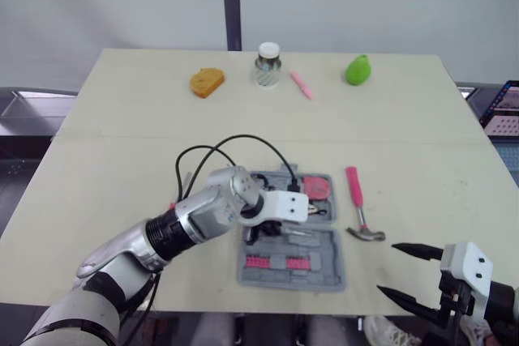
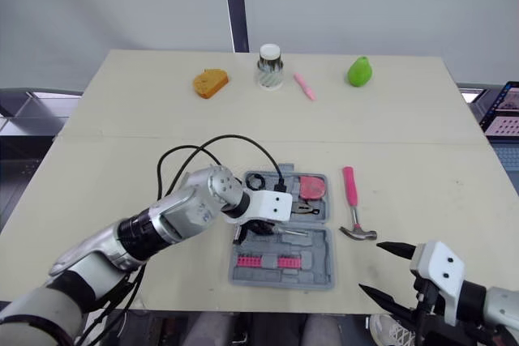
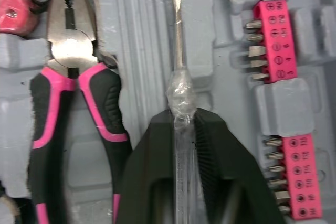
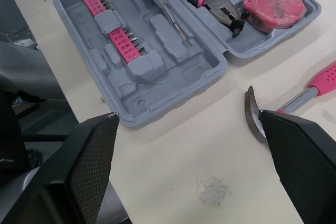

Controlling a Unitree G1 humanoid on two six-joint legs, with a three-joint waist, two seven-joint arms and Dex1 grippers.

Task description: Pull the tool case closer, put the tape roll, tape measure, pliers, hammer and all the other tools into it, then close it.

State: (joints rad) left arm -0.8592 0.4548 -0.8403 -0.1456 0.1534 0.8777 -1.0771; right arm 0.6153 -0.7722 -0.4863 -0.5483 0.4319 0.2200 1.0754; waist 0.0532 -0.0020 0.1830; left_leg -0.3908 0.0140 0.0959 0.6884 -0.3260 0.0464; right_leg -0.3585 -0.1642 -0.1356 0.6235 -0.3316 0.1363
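An open tool case (image 4: pixel 157 72) of grey moulded plastic lies near the front edge of the table (image 1: pixel 122 119), with pink-and-black-handled pliers (image 3: pixel 71 51) and a rounded pink tape measure (image 4: pixel 273 6) seated in its recesses. The left arm is bent over the case, and a screwdriver (image 3: pixel 178 35) (thin steel shaft, clear handle) lies there just below the ribbed black fingers (image 3: pixel 152 171) of the left gripper (image 3: pixel 184 116). The right gripper (image 1: pixel 386 266) is held low by the front right corner, its fingers spread wide, with a pink-handled hammer (image 1: pixel 354 188) lying just right of the case.
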